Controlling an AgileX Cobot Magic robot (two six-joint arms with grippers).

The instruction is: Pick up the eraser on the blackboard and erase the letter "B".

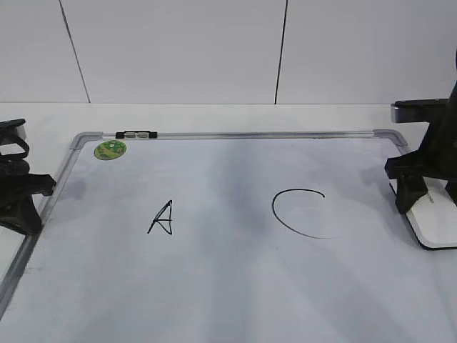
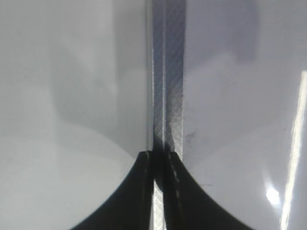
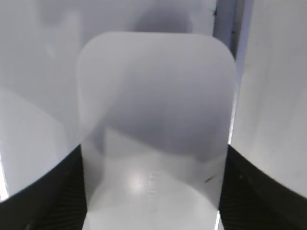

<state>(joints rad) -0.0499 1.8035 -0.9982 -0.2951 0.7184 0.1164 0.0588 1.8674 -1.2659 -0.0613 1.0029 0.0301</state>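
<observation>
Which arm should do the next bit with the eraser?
Right. The right claw already straddles the eraser at the blackboard's right edge, one finger on each long side. The left claw sits shut over the left frame rail, far from the eraser.

Lab-type bench: white tabletop [image 1: 214,113], panelled wall [image 1: 178,50].

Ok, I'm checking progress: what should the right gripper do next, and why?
Probably let go and lift away: the blackboard shows only A and C, no B, and the eraser lies flat at the right edge between the fingers of the right gripper.
</observation>
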